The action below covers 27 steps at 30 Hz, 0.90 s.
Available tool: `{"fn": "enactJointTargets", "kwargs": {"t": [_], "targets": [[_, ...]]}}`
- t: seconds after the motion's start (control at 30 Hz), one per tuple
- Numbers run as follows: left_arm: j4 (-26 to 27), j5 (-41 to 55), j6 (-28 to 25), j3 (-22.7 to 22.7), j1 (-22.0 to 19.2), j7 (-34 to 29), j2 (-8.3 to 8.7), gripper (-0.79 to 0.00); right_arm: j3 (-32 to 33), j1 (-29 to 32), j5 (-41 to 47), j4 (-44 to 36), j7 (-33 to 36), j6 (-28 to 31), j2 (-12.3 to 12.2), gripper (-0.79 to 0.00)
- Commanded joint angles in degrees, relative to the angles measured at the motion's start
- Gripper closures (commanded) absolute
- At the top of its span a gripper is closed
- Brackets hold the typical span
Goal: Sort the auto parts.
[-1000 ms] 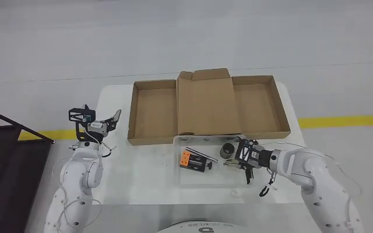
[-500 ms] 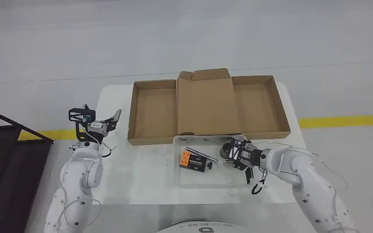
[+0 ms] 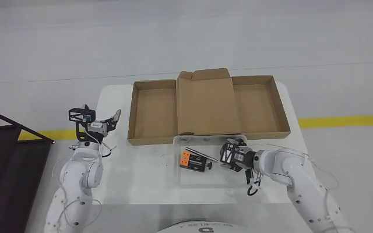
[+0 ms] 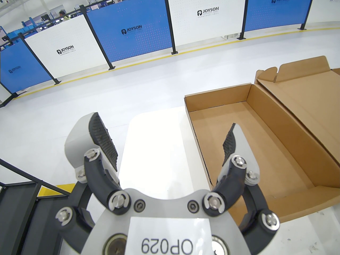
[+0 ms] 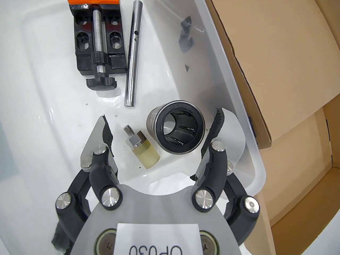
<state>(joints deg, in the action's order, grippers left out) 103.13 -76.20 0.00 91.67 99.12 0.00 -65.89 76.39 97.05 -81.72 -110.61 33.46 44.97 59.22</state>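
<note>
Nearest the robot, at the table's 6 o'clock edge, the clear tray [image 3: 192,177] holds all the parts, and the right gripper [image 5: 162,120] sits low at its 3 o'clock end with its fingers spread wide. Between them stands the linear bearing [image 5: 176,127], on its end with its open bore facing the wrist. The little threaded stud [image 5: 142,147] lies just beside it at its 6 o'clock.

My worry is that both parts sit inside the same span. If the fingers close as they stand, I'd expect the stud to be swept against the bearing. Then the grip might land on two things at once, or the round steel shell might tip and squirt out.

The finger on the 12 o'clock side stands hard by the tray's wall [image 5: 225,94]. It could catch the rim there and drag or tip the light tray.

Farther toward 9 o'clock, the steel rod [image 5: 132,54] and the orange-and-black vise [image 5: 95,27] lie well apart from the fingers. A shoved bearing could knock the rod rolling, though.

At the table's 9 o'clock edge the left gripper [image 4: 166,128] hangs with its fingers apart, holding nothing. It is too far off to steady anything.

Beyond the tray, at 12 o'clock, the cardboard box [image 3: 154,113] lies open. Its front wall touches the tray, or nearly so, and a lifted part carried low could clip it.
</note>
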Motion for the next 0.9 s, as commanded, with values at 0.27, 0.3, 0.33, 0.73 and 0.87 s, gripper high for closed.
{"fn": "enactJointTargets", "kwargs": {"t": [0.27,0.3,0.33,0.73,0.87], "targets": [[0.0,0.0,0.0,0.0,0.0,0.0,0.0,-0.785,-3.8,-3.7,0.7,2.4,2.5,-0.8,0.2,-0.662],[0.0,0.0,0.0,0.0,0.0,0.0,0.0,-0.785,-4.0,-4.0,0.8,2.6,2.8,-0.9,0.2,-0.646],[0.0,0.0,0.0,0.0,0.0,0.0,0.0,-0.785,-4.3,-4.3,1.0,2.8,3.0,-1.1,0.3,-0.646],[0.0,0.0,0.0,0.0,0.0,0.0,0.0,-0.785,-5.7,-6.5,2.1,5.2,4.5,-2.4,0.2,-0.132],[0.0,0.0,0.0,0.0,0.0,0.0,0.0,-0.785,-4.7,-5.9,3.1,5.0,3.6,-1.4,-0.1,0.0]]}}
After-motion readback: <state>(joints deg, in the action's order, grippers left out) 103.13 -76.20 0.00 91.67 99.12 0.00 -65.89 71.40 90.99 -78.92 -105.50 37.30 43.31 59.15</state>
